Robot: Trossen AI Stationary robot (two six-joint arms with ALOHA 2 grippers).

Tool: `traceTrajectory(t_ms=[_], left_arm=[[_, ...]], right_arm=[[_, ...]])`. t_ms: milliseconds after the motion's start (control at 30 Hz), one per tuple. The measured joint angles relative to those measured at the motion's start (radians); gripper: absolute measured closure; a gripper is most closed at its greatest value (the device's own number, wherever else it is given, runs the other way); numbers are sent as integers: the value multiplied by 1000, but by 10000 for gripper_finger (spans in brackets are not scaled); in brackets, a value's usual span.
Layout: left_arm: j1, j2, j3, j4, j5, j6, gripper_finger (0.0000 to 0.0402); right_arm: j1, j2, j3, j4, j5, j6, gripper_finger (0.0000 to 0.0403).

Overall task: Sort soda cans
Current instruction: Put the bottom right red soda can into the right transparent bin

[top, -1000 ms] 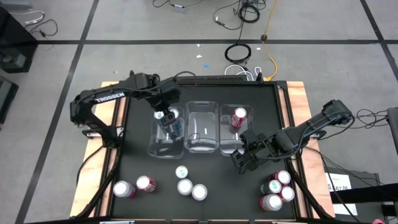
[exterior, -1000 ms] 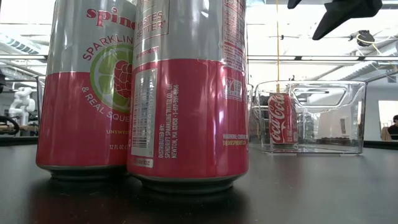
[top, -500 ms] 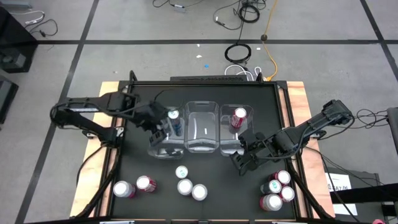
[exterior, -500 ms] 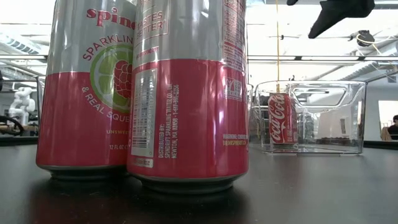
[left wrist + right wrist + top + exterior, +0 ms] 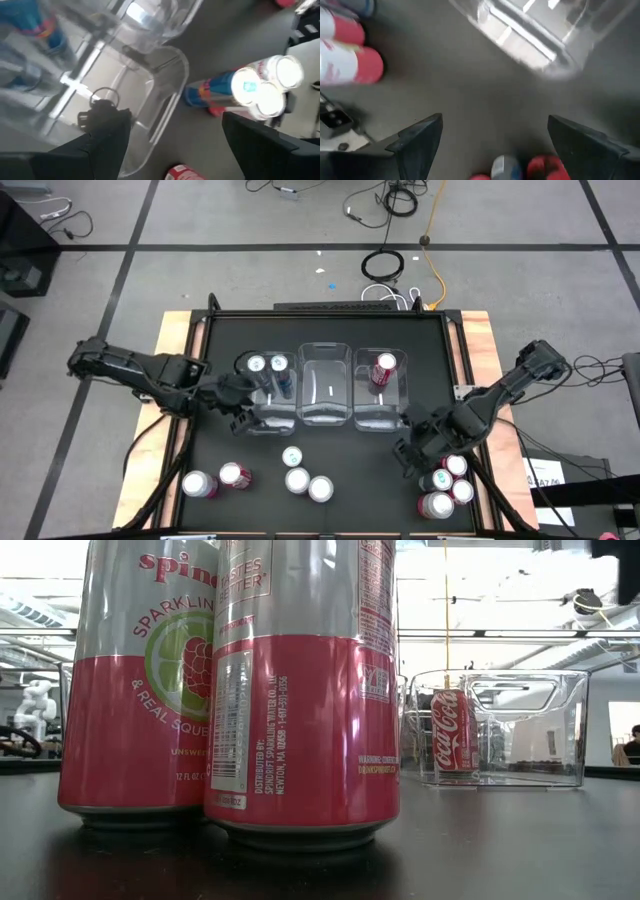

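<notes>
Holding two blue cans point(image 5: 267, 365), the left bin point(image 5: 262, 418) flanks the left hand, both hands with fingers apart and empty.

Three bins stand side by side at the middle of the worktop point(image 5: 220, 350). The middle bin point(image 5: 325, 385) serves as landmark. Left of it, the left bin point(image 5: 262, 415) holds two cans point(image 5: 267, 365). Right of it, the right bin point(image 5: 378, 412) holds one can point(image 5: 384, 368). In front of the middle bin stand three cans point(image 5: 302, 475), with two cans point(image 5: 215, 480) front-left and a cluster point(image 5: 447, 485) front-right.
</notes>
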Motion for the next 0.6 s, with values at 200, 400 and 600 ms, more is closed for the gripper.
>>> traceTrajectory(t_ms=[200,400,600], left_arm=[[-14,-75,-53,-15,-37,13,77],[-14,-169,-65,-101,-60,43,77],[-14,-248,-65,-165,-62,78,77]], right_arm=[[71,0,8,-38,-25,193,69],[111,6,113,-50,20,347,89],[111,99,230,-161,19,422,99]])
